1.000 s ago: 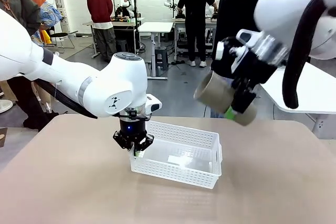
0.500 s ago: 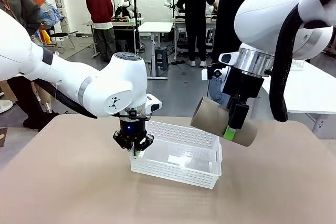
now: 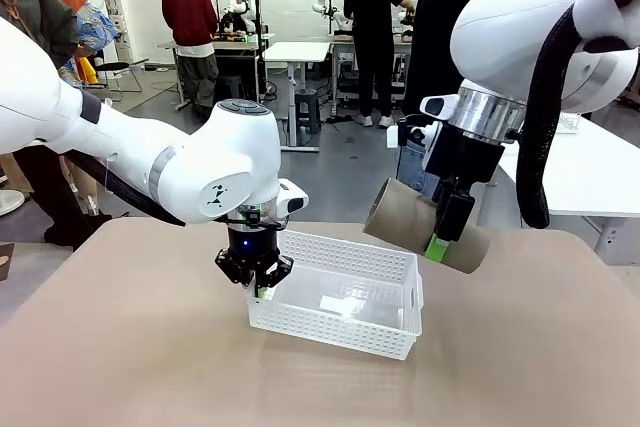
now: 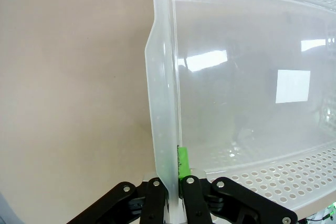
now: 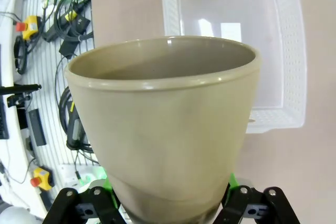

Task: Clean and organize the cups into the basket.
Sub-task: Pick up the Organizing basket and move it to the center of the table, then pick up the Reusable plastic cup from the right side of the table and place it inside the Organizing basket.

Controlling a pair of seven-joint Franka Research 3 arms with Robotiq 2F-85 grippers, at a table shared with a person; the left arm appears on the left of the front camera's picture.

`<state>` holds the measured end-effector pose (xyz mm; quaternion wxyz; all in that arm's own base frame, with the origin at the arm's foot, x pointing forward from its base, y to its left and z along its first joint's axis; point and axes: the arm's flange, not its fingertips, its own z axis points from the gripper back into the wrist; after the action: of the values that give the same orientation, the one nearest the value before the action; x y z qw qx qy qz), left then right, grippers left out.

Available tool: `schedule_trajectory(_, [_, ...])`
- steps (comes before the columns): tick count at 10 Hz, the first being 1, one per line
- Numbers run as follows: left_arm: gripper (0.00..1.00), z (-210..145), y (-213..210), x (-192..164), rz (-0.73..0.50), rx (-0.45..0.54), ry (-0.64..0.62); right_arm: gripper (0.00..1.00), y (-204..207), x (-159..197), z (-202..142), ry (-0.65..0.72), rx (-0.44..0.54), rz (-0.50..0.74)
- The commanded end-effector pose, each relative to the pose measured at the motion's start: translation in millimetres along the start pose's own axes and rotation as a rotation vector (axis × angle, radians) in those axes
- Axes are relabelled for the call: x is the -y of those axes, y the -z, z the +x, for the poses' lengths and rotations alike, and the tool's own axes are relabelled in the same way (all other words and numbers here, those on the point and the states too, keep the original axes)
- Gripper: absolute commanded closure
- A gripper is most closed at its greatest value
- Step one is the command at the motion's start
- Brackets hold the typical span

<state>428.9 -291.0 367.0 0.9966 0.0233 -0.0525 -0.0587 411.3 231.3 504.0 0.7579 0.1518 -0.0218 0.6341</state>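
I have one tan cup (image 3: 405, 219) in view, up in the air at centre right of the front frame. My right gripper (image 3: 437, 244) grasps it across the body, a green pad on either side. The cup lies nearly level. Its long axis runs left to right across the frame, with the open mouth toward the left and the base a little lower on the right. It hangs above the right end of the one white basket (image 3: 330, 329), apart from it. In the right wrist view the mouth points toward the top, its inside visible, with the basket at upper right.

The basket sits on the tan table (image 3: 110, 347) at lower centre, long side running left to right. My left gripper (image 3: 258, 285) is clenched on its left end wall. The left wrist view shows one finger on each side of that wall, pinching it.
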Motion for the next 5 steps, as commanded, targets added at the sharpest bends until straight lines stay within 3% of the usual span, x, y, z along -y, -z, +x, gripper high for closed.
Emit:
schedule_trajectory(1, [1.00, -4, -1, -2, -0.004, 0.010, 0.006, 0.19, 19, -5, 17, -0.128, 0.024, -0.055])
schedule_trajectory(5, [1.00, -4, -1, -2, -0.004, 0.010, 0.006, 0.19, 47, 22, 8, -0.249, 0.153, -0.076])
